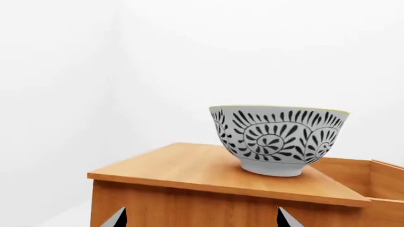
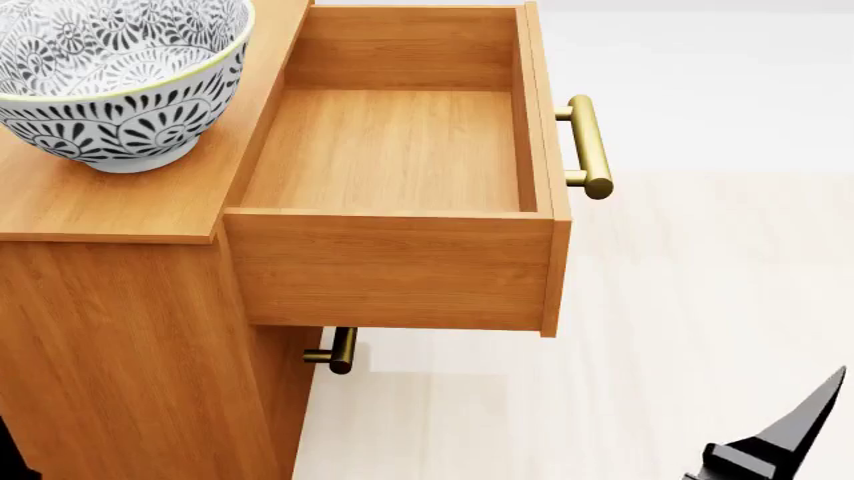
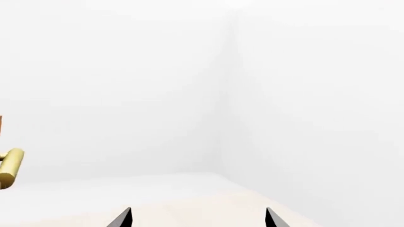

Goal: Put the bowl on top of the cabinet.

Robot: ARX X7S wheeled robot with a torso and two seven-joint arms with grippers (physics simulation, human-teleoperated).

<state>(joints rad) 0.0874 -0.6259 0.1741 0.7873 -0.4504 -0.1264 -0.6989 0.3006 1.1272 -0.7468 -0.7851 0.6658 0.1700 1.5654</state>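
The bowl sits upright on the flat top of the cabinet, near the edge where the top drawer comes out; in the left wrist view the bowl stands on the wooden top with its round foot flat on the wood, and nothing is holding it; the bowl is white with dark leaf shapes inside and out, and its rim is pale green; the top drawer is pulled far out, and you can see its bare wooden floor and its walls; a brass bar handle sticks out from the drawer's front; a second brass handle shows lower down, on the cabinet front under the open drawer; the pale floor lies beside the cabinet; the left gripper shows only two dark tips at the edge of its own view, spread wide apart, low in front of the cabinet side and not touching the bowl; the right gripper also shows two dark tips spread wide apart, with nothing between them, pointing at a white wall; a bit of brass handle shows at the edge of that view; in the head view a dark part of the right gripper pokes in over the floor, well apart from the cabinet.
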